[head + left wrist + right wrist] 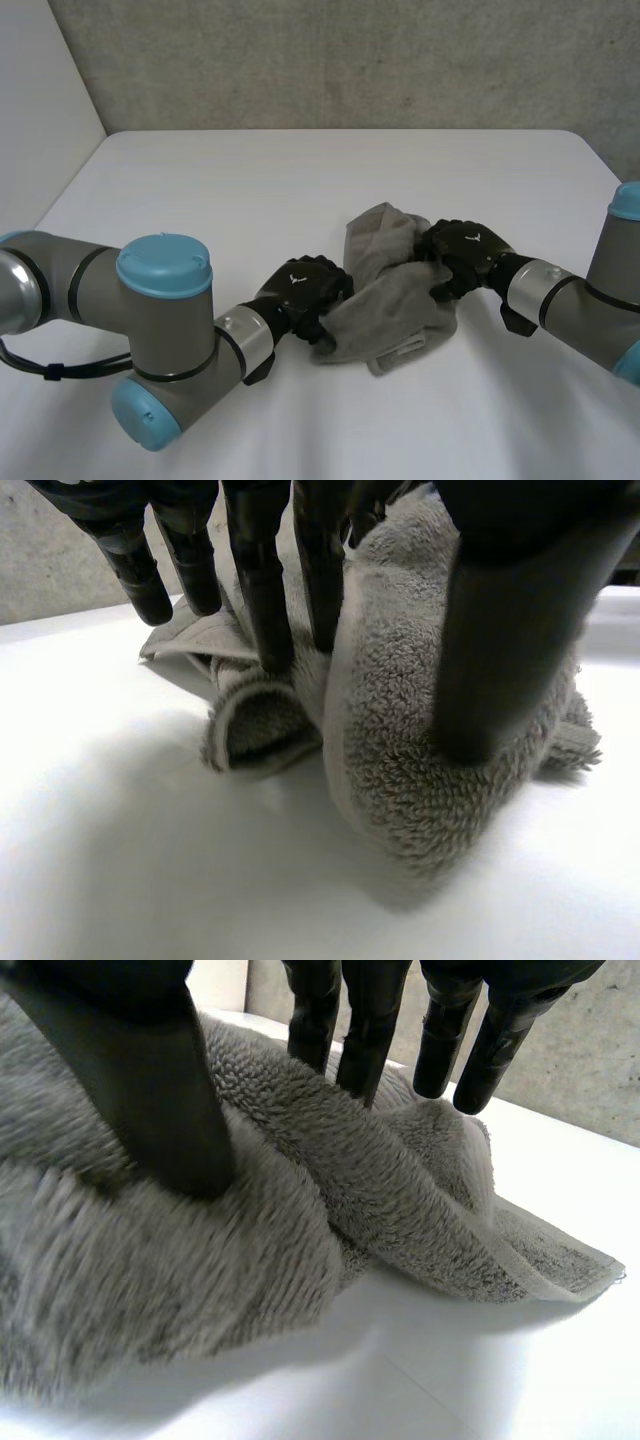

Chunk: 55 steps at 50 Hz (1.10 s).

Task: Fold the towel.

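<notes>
A grey towel [390, 300] lies crumpled in a heap on the white table [300, 180], right of centre. My left hand [300, 290] is at the heap's near left edge. In the left wrist view its thumb [500, 630] presses one side of a raised fold of the towel [420, 760] and its fingers [265, 590] the other, pinching it. My right hand [460, 250] is at the heap's right side. In the right wrist view its thumb [150, 1080] and fingers [360, 1030] pinch a thick roll of the towel [300, 1220].
A grey wall stands behind the table's far edge. Bare white tabletop stretches behind, in front of and to the left of the towel. Both forearms lie low over the table's near part.
</notes>
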Available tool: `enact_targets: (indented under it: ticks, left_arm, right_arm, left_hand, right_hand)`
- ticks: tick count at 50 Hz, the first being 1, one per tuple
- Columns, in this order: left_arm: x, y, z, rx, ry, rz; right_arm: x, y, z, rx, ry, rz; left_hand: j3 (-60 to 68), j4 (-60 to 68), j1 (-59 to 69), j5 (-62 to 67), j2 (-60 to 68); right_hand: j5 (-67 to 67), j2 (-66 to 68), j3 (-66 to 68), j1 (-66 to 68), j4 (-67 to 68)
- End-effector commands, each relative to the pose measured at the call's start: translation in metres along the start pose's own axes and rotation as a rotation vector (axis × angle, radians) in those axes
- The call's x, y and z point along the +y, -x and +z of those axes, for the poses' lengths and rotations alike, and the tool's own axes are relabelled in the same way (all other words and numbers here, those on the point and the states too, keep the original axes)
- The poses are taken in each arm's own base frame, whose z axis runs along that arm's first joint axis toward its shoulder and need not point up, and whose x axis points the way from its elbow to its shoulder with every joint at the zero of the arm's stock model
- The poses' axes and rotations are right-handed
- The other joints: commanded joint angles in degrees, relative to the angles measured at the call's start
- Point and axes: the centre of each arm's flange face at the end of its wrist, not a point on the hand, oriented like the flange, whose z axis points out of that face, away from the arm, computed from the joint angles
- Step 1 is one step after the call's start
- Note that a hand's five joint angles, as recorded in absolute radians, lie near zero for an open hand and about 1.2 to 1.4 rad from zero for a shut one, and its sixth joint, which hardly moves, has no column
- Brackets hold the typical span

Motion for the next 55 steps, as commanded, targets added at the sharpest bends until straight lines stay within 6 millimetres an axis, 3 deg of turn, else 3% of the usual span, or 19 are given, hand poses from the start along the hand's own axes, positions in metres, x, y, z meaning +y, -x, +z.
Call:
enact_targets:
  ticks: [1, 6, 8, 11, 13, 14, 16, 18, 22, 24, 25, 27, 32, 36, 40, 47, 52, 54, 55]
  left_arm:
    - [-0.011, 0.001, 0.002, 0.002, -0.036, 0.006]
    - [-0.046, 0.004, -0.002, -0.006, -0.135, 0.032]
    - [-0.084, 0.006, -0.003, -0.012, -0.248, 0.058]
    - [-0.107, 0.013, -0.001, -0.029, -0.316, 0.073]
    - [-0.154, 0.033, -0.004, -0.097, -0.438, 0.098]
    - [-0.154, 0.033, -0.004, -0.097, -0.439, 0.098]
    - [-0.183, 0.045, -0.012, -0.14, -0.494, 0.103]
    - [-0.185, 0.045, -0.016, -0.145, -0.477, 0.095]
    - [-0.17, 0.042, -0.023, -0.147, -0.394, 0.059]
    - [-0.139, 0.038, -0.032, -0.145, -0.295, 0.02]
    - [-0.139, 0.038, -0.032, -0.145, -0.295, 0.02]
    - [-0.125, 0.037, -0.034, -0.145, -0.268, 0.005]
    - [-0.079, 0.037, -0.037, -0.146, -0.199, -0.015]
    - [-0.068, 0.042, -0.039, -0.163, -0.173, -0.028]
    - [-0.064, 0.056, -0.041, -0.2, -0.159, -0.046]
    - [-0.056, 0.059, -0.045, -0.215, -0.134, -0.061]
    - [-0.05, 0.055, -0.051, -0.213, -0.115, -0.066]
    - [-0.047, 0.054, -0.052, -0.211, -0.107, -0.072]
    - [-0.046, 0.051, -0.052, -0.204, -0.104, -0.071]
  right_arm:
    - [-0.007, -0.003, 0.002, 0.004, -0.021, -0.021]
    - [-0.052, 0.0, -0.014, 0.012, -0.141, -0.089]
    - [-0.087, 0.004, -0.021, 0.011, -0.239, -0.155]
    - [-0.105, 0.008, -0.022, -0.008, -0.294, -0.191]
    - [-0.143, 0.017, -0.024, -0.056, -0.404, -0.268]
    - [-0.143, 0.017, -0.024, -0.057, -0.405, -0.268]
    - [-0.168, 0.02, -0.028, -0.071, -0.456, -0.302]
    - [-0.168, 0.021, -0.029, -0.069, -0.436, -0.287]
    - [-0.146, 0.032, -0.032, -0.083, -0.331, -0.229]
    - [-0.106, 0.059, -0.037, -0.159, -0.207, -0.171]
    - [-0.106, 0.059, -0.037, -0.159, -0.207, -0.17]
    - [-0.076, 0.072, -0.044, -0.175, -0.159, -0.133]
    - [-0.046, 0.085, -0.052, -0.162, -0.132, -0.069]
    - [-0.048, 0.093, -0.052, -0.137, -0.162, 0.026]
    - [-0.071, 0.097, -0.049, -0.099, -0.275, 0.173]
    - [-0.09, 0.124, -0.048, -0.124, -0.33, 0.178]
    - [-0.09, 0.107, -0.047, -0.028, -0.333, 0.164]
    - [-0.079, 0.076, -0.044, 0.07, -0.3, 0.124]
    - [-0.079, 0.076, -0.044, 0.071, -0.299, 0.123]
  left_hand:
    - [-3.3, -3.8, 34.1, 34.7, 33.3]
    - [-3.3, -3.8, 34.2, 34.8, 33.3]
    - [-3.3, -3.8, 34.2, 34.8, 33.3]
    - [-3.3, -3.8, 34.2, 34.8, 33.3]
    - [-3.3, -3.8, 34.2, 34.8, 33.3]
    - [-3.3, -3.8, 34.2, 34.8, 33.3]
    - [-3.3, -3.8, 34.2, 34.8, 33.3]
    - [-3.3, -3.8, 34.2, 34.8, 33.3]
    - [-3.3, -3.8, 33.4, 34.0, 32.5]
    - [-3.3, -3.8, 14.9, 15.6, 14.1]
    - [-3.3, -3.8, 14.9, 15.5, 14.0]
    - [-3.3, -3.8, 11.5, 12.1, 10.7]
    - [-3.3, -3.8, 4.1, 4.7, 3.3]
    - [-3.3, -3.8, 3.3, 3.9, 2.4]
    - [-3.3, -3.8, 3.1, 3.7, 2.2]
    - [-3.3, -3.8, -1.4, -0.8, -2.3]
    - [-3.3, -3.8, -9.6, -9.0, -10.5]
    - [-3.3, -3.8, -13.8, -13.2, -14.7]
    - [-3.3, -3.8, -17.9, -17.3, -18.7]
  right_hand:
    - [21.3, 18.1, -3.0, 18.5, -4.4]
    - [21.3, 18.1, -3.0, 18.5, -4.4]
    - [21.3, 18.1, -3.0, 18.5, -4.4]
    - [21.3, 18.1, -3.0, 18.5, -4.4]
    - [21.3, 18.1, -3.0, 18.5, -4.4]
    - [21.3, 18.1, -3.0, 18.5, -4.4]
    - [21.3, 18.1, -3.0, 18.5, -4.4]
    - [21.3, 18.1, -3.0, 18.5, -4.4]
    - [21.3, 18.1, -3.0, 18.5, -4.4]
    - [21.3, 18.1, -3.0, 18.5, -4.4]
    - [21.3, 18.1, -3.0, 18.5, -4.4]
    - [21.3, 18.1, -3.0, 18.5, -4.4]
    - [21.3, 18.1, -3.0, 18.5, -4.4]
    - [21.3, 18.1, -3.0, 18.5, -4.4]
    - [21.3, 18.1, -3.0, 18.5, -4.4]
    - [21.3, 18.1, -3.0, 18.5, -4.4]
    - [21.3, 18.1, -3.0, 18.5, -4.4]
    - [21.3, 18.1, -3.0, 18.5, -4.4]
    - [21.3, 18.1, -3.0, 18.5, -4.4]
